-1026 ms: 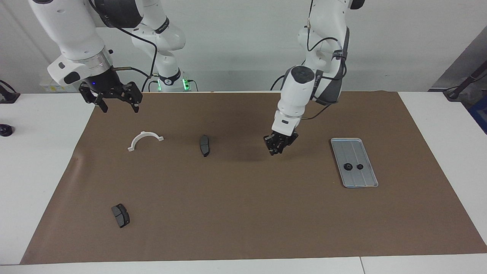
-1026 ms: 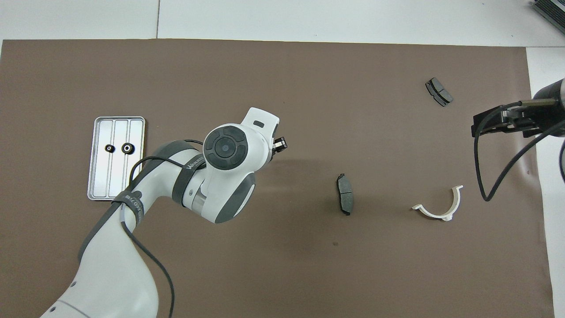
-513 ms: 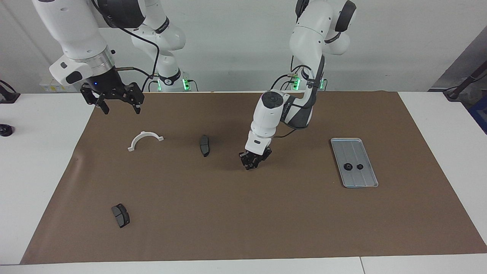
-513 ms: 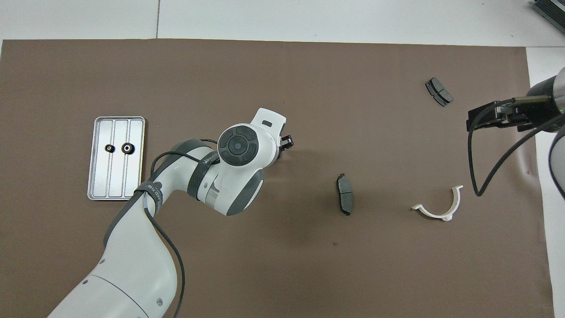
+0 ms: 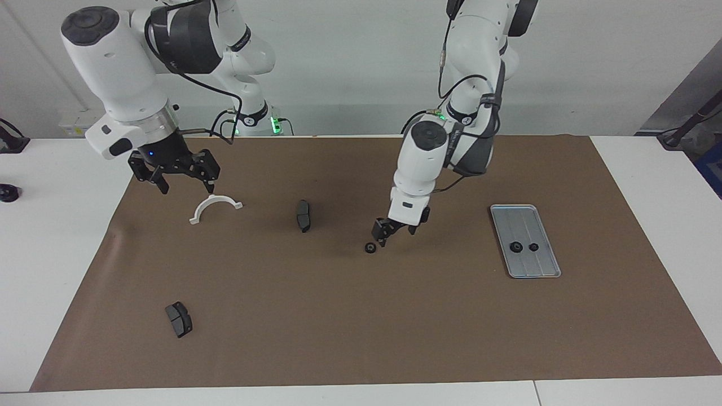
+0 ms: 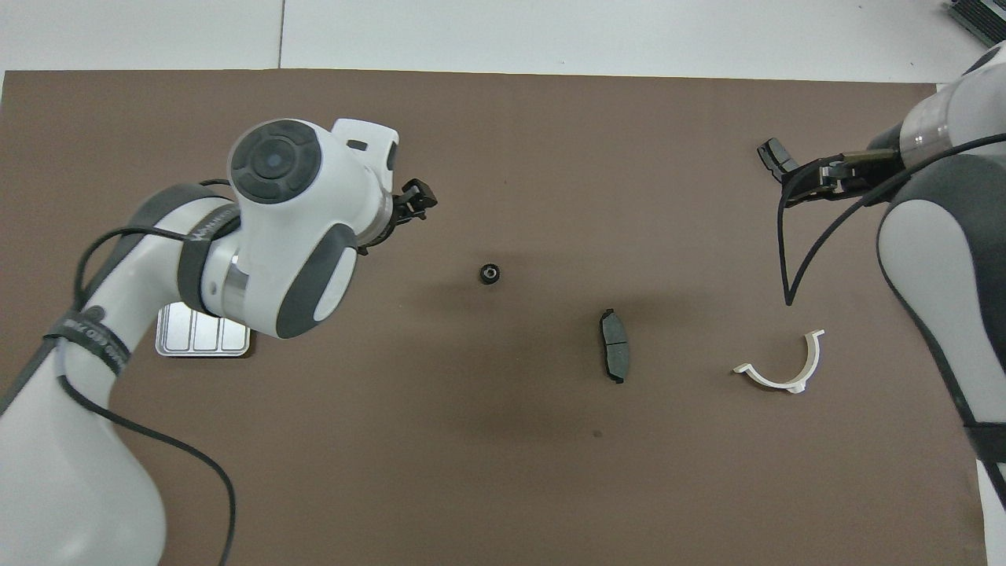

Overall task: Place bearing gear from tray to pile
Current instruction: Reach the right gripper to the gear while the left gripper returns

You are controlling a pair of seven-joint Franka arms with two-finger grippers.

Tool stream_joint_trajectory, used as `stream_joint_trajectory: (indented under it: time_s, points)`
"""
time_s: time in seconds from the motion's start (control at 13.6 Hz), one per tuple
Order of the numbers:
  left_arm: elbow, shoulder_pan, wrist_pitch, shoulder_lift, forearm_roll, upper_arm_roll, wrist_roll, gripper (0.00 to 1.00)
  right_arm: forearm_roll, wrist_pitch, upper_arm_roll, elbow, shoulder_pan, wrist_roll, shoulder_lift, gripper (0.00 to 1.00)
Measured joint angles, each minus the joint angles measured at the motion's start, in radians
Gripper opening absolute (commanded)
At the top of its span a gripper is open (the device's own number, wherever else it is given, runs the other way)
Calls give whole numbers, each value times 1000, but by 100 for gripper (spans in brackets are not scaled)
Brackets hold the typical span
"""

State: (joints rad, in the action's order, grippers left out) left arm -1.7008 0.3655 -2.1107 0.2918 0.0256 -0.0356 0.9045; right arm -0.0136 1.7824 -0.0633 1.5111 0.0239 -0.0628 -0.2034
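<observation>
left hand [image 5: 383, 235] open, above gear [image 5: 370, 248]

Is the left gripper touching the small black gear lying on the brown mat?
Apart. The overhead view shows bare mat between the left gripper and the gear.

Open mat [image 5: 361, 327] is found around the lone gear [image 5: 370, 248], with the left gripper [image 5: 389, 230] raised just beside it. The nearest obstacle, a dark brake pad [image 5: 303, 215], is set well apart toward the right arm's end.
</observation>
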Motion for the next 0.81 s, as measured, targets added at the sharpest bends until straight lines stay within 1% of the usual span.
stream_joint_trajectory:
  time_s: [0.07,0.22,0.37,0.44,0.66,0.73,0.81]
  points:
    - [-3,-49,15,-10,-5,1,-25,100,0,42,-1,1,27,-7,-28,100]
    - [-15,-148,27,-12,-8,2,-107,100,-6,122,-2,2,87,-82,-96,100]
    - [-47,-241,22,-13,-9,3,-216,100,-8,192,-4,-1,136,-141,-164,100]
    - [-75,-289,0,-16,-10,3,-277,100,-8,223,-4,-7,168,-174,-195,100]
    - [-236,-401,-182,-39,-10,2,-411,100,-8,291,-5,-37,270,-305,-264,100]
    - [-290,-417,-233,-47,-10,2,-433,100,-11,305,-5,-51,307,-341,-286,100]
    - [-324,-424,-265,-50,-10,1,-445,97,-32,311,-5,-72,344,-383,-314,100]
